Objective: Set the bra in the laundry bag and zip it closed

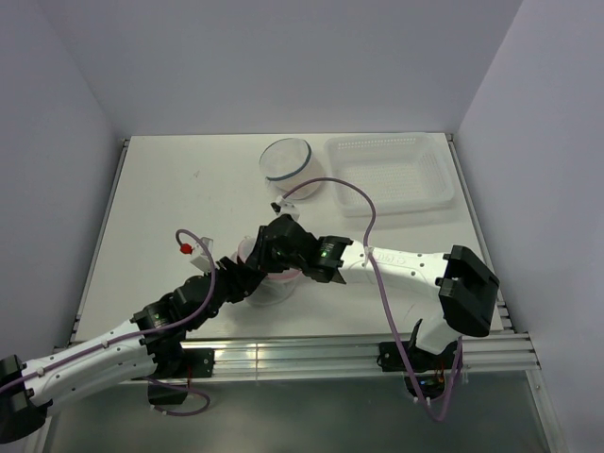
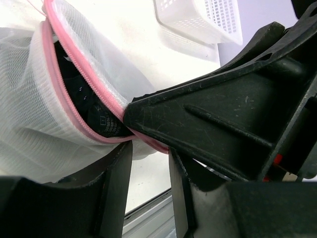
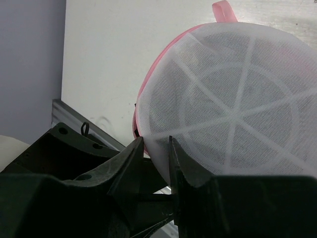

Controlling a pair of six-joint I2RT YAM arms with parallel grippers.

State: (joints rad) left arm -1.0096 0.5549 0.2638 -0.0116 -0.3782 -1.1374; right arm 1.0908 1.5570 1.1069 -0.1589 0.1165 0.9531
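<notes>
The bra (image 2: 81, 84) lies inside the laundry bag (image 3: 233, 99). It shows as a dark fold just ahead of the left pincer (image 2: 150, 148) and up to its left, through the gap where the pink zipper (image 2: 67, 101) is not yet closed. The left pincer has its jaws drawn in on the bag at the pink seam, which runs down into its fingertips. The right pincer (image 3: 156, 146) reaches in from the opposite side, with one black finger lying across the seam right above the left pincer's tips. In its own view its jaws pinch the bag's white mesh edge, and the domed bag swells out ahead and to its right. The slider is hidden, so I cannot tell whether it has the zipper pull.

As I judge it, the packing is done and only the closing remains. The main danger is the dark cloth sitting close under the teeth. If the slider is drawn along here, it may bite the bra or the mesh and jam. The mesh is thin and slack, so a hard pull could slide it out of either grip and let the opening sag. The two pincers also work almost touching, and a small misjudged move may knock one against the other. A white basket (image 1: 392, 170) sits well beyond both.
</notes>
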